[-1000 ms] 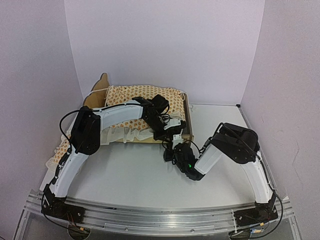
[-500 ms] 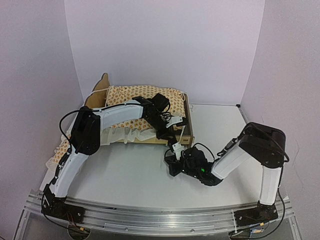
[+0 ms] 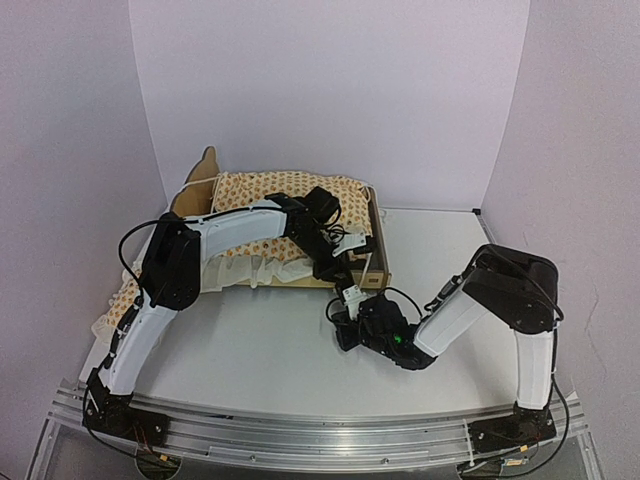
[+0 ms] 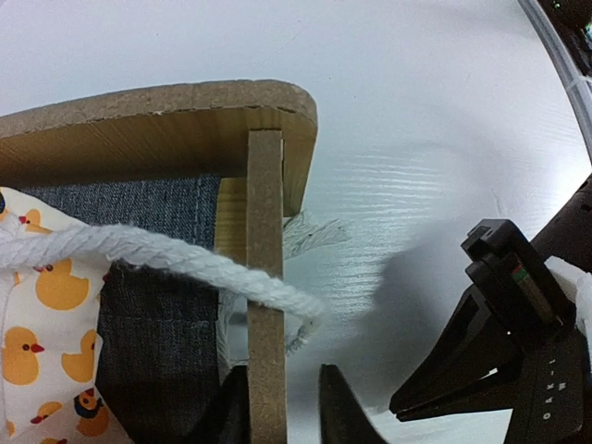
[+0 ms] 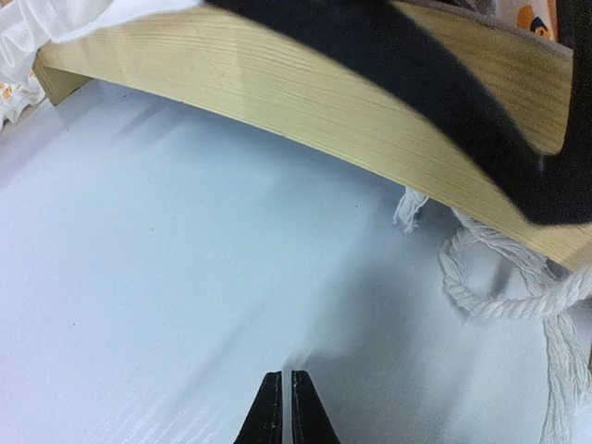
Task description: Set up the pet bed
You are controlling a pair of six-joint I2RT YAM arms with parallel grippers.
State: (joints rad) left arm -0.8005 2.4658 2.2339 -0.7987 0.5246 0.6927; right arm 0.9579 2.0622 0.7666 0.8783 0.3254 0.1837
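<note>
Left gripper (image 4: 282,412): fingers (image 4: 344,414) apart, one on each side of the thin side board (image 4: 265,277) of the pet bed frame (image 4: 166,125). A gap shows between the outer finger and the wood, so it is not clamped. Inner finger lies just beside or against the board; cannot tell which.

White rope (image 4: 185,261) is draped over that board, its frayed end hanging outside. Inside the board: dark grey base (image 4: 157,314), and the corner of the duck-print bedding (image 4: 42,305) lying on it.

Right gripper (image 5: 284,407): fingertips (image 5: 269,412) all but together, only a sliver of light between them, nothing held. It is low over the bare worktop (image 5: 139,277), pointing at the frame's near side rail (image 5: 305,92). A loose coil of the rope lies on the worktop just outside the rail. The black band across the top of this view is probably the left gripper.

Top view: the frame stands at the far left of the worktop, close to the back wall, with its scalloped headboard (image 3: 205,165) toward the left wall. Bedding is heaped in it; the ruffled edge (image 3: 250,268) spills over the near rail and trails to the worktop's left edge. Both grippers meet at the frame's near right corner, the right one just outside it.
</note>
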